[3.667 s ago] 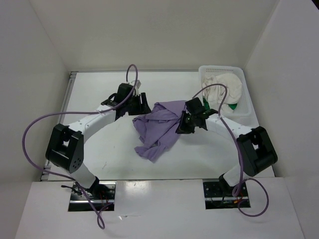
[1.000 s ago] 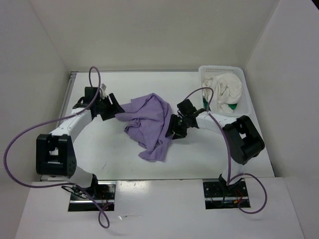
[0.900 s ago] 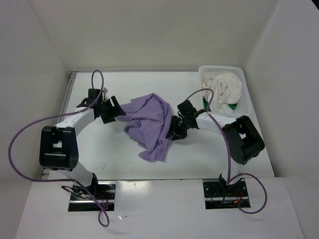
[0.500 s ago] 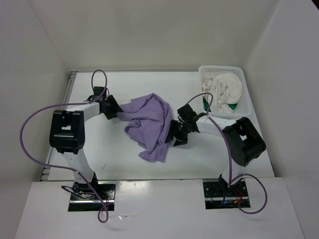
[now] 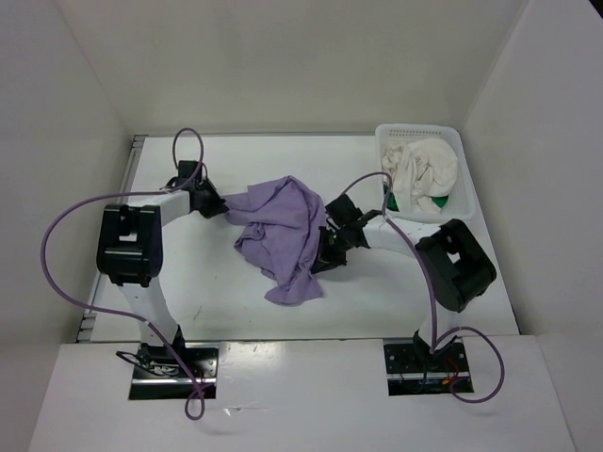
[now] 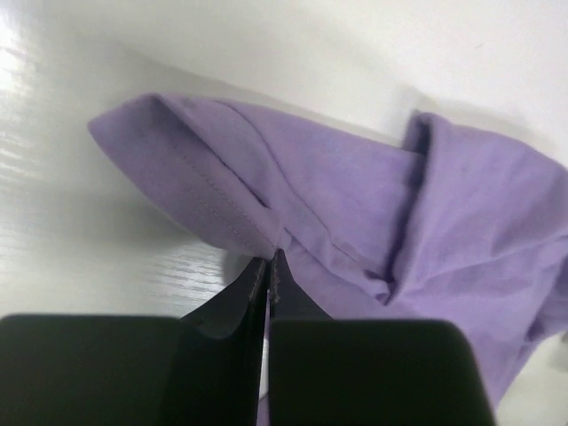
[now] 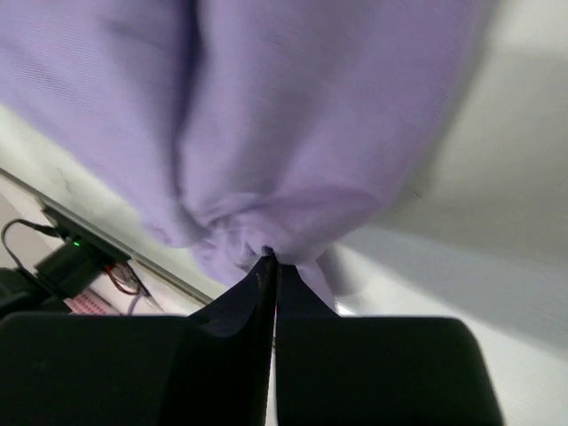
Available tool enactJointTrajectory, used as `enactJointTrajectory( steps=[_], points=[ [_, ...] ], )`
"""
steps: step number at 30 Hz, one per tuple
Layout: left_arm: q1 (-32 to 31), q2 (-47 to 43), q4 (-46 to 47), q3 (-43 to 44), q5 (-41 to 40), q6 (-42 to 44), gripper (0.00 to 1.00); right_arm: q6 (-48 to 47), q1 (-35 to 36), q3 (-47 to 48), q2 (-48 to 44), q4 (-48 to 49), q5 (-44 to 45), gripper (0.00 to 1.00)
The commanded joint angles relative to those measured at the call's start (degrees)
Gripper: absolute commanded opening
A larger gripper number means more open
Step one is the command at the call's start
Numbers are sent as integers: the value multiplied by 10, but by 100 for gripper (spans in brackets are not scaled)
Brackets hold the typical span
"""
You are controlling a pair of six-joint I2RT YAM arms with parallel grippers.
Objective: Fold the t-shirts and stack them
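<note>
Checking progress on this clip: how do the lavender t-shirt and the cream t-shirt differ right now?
The lavender t-shirt lies crumpled on the table; the cream t-shirt is bunched in the white basket. The left gripper and the right gripper are each shut on the lavender t-shirt's cloth; no gripper touches the cream t-shirt. Both are unfolded.

A glossy white table (image 5: 217,282) sits boxed in by plain white walls (image 5: 283,66) on three sides.

The lavender t-shirt (image 6: 373,195) is soft matt cloth with stitched hems. The tabletop (image 6: 71,257) looks smooth, glossy white, faintly grained. The basket (image 5: 419,129) seems plastic mesh.
</note>
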Motion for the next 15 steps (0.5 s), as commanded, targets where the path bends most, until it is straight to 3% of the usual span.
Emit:
enactJointTrajectory(
  steps=[1,4,10,15],
  points=[
    [6,-47,18,36,-5,2,0,-18,5,65,-25,-21,39,0],
    [13,-108,5,52,-5,15,0,-30,5,99,-68,-63,75,0],
    [42,-207,-23,80,12,27,0,-61,-59,179,-156,-136,63,0],
    [70,-277,-58,133,33,32,0,-91,-78,346,-167,-205,63,0]
  ],
)
